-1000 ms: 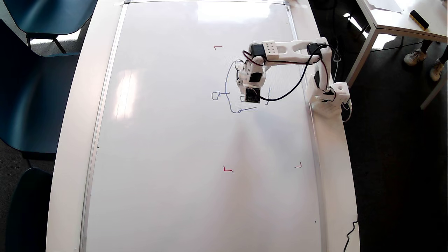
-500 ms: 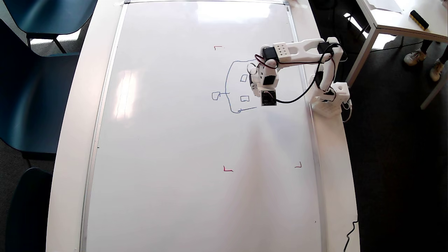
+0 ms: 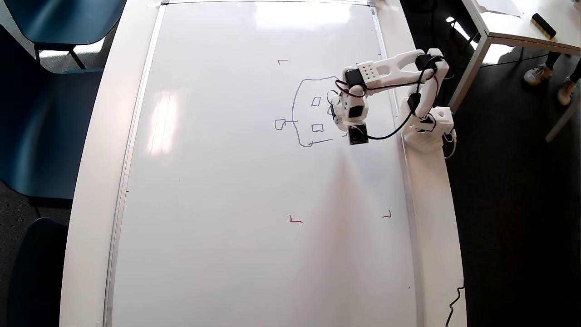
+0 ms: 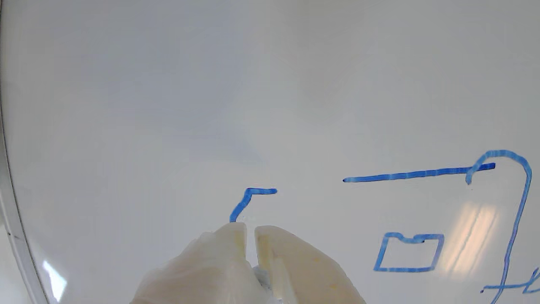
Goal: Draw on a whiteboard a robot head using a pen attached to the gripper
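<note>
The whiteboard fills the tabletop in the overhead view and is the whole background of the wrist view. The robot head is a thin blue outline with small squares inside and one square on a stalk at its left. The wrist view shows its long stroke, one square and a short hooked stroke. My gripper hangs over the drawing's lower right. In the wrist view the gripper has its fingers nearly together, at the end of the hooked stroke. The pen is mostly hidden under them.
Red corner marks sit on the board. The arm's base stands on the table rim right of the silver frame. Blue chairs line the left side. A second table and a person's shoes are at the upper right.
The arm has pulled right toward its base. The gripper went from the middle of the head to its lower right, uncovering the inner squares.
</note>
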You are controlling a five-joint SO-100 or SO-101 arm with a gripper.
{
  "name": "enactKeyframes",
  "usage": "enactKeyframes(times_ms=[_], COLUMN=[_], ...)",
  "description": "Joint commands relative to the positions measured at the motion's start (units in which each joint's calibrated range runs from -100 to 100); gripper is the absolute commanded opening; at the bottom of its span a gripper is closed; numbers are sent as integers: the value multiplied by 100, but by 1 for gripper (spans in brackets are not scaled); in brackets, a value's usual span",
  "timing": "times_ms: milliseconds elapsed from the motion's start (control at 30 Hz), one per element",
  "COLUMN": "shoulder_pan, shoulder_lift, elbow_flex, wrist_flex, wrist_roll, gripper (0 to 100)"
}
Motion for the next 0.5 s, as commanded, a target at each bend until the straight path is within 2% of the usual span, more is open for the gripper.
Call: enactKeyframes(times_ms=[0,467], shoulder_pan=[-27,-41], shoulder_lift=[-206,398], elbow_flex=[4,-205], wrist_flex=[-123,-392], wrist_roll=[20,-7], gripper=[1,1])
